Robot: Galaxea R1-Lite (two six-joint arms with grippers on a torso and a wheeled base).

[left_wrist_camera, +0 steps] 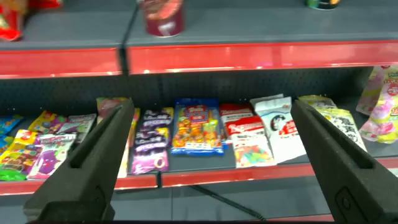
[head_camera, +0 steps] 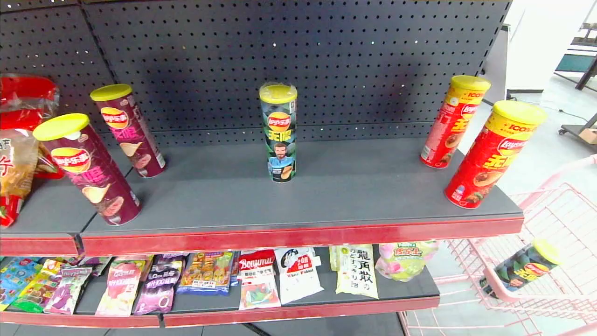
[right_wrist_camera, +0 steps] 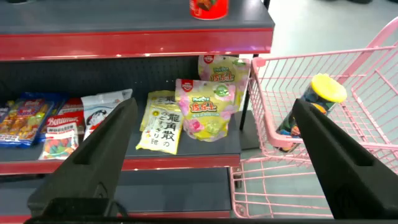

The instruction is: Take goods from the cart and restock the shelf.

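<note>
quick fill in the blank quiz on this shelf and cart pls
The can in the cart has a ___ lid.
The top shelf holds ___ cans.
The two cans nearest the cart are ___.
The left gripper and right gripper have jaws ___.
Missing: yellow, five, red, open.

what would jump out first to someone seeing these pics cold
Five tall, yellow-lidded chip cans stand on the top shelf: two purple cans at the left, one dark green can in the middle and two red cans at the right. Low at the right, the pink cart holds a last dark can, lying tilted. Colourful snack packets line the lower shelf.
</note>
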